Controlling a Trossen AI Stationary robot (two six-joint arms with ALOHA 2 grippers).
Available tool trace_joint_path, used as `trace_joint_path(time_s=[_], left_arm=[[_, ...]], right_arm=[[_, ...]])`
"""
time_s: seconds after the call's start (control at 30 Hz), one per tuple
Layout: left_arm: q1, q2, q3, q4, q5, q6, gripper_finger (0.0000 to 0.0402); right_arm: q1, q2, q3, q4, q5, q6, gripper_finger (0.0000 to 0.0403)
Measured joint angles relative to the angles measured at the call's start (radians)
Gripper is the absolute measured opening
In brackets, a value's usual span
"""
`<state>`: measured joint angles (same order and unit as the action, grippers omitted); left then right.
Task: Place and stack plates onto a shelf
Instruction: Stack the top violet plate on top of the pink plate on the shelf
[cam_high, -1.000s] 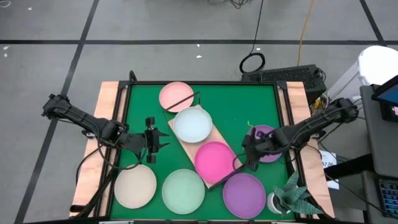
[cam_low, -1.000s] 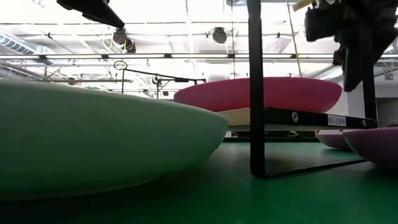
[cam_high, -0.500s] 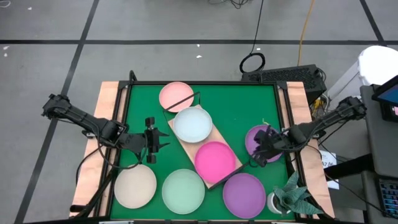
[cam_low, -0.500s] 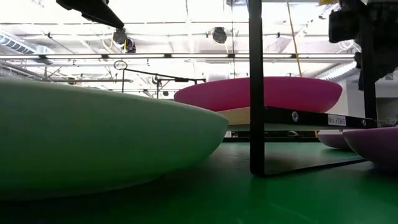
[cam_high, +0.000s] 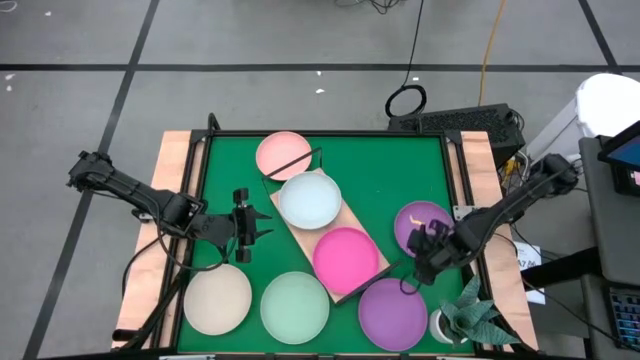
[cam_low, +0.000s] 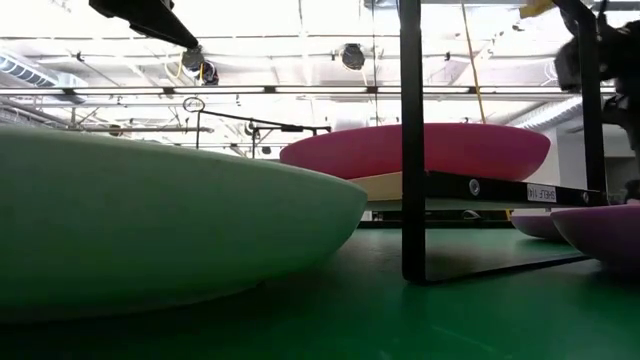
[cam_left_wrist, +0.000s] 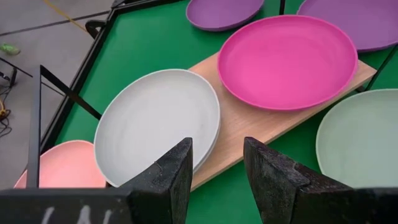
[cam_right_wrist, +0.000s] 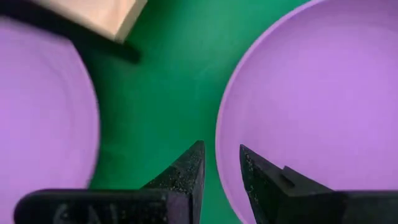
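Low view: small unreadable label (cam_low: 541, 194) on shelf (cam_low: 470, 187); right hand (cam_right_wrist: 219, 163) narrowly parted

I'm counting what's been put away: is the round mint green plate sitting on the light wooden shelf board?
No: the round mint green plate lies on the green mat beside the light wooden shelf board, which carries only pale blue and magenta plates.

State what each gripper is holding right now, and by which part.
Nothing is held. The right gripper is open, its fingers in the air above the rim of a purple plate. The left gripper is open and empty above the mat.
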<state>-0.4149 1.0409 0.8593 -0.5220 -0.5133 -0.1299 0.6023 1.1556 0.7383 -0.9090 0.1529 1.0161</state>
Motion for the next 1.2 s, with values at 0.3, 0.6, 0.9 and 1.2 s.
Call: trace_joint_path(time_s=[0.3,0.6,0.9,1.2], left_arm=[[0.0,0.0,0.0,0.0,0.0,0.008,0.0149],[0.0,0.0,0.0,0.001,0.0,0.016,0.0149],[0.0,0.0,0.0,0.002,0.0,0.021,0.0149],[0.0,0.0,0.0,0.062,0.0,0.126,0.0149]], right_arm=[[0.036,0.123,0.001,0.007,0.012,-0.08,0.0084],[0.036,0.209,-0.003,0.018,0.035,-0.17,0.0084],[0.036,0.226,-0.031,0.015,0.039,-0.148,0.0011],[0.035,0.195,0.091,-0.097,0.11,-0.191,0.0003]])
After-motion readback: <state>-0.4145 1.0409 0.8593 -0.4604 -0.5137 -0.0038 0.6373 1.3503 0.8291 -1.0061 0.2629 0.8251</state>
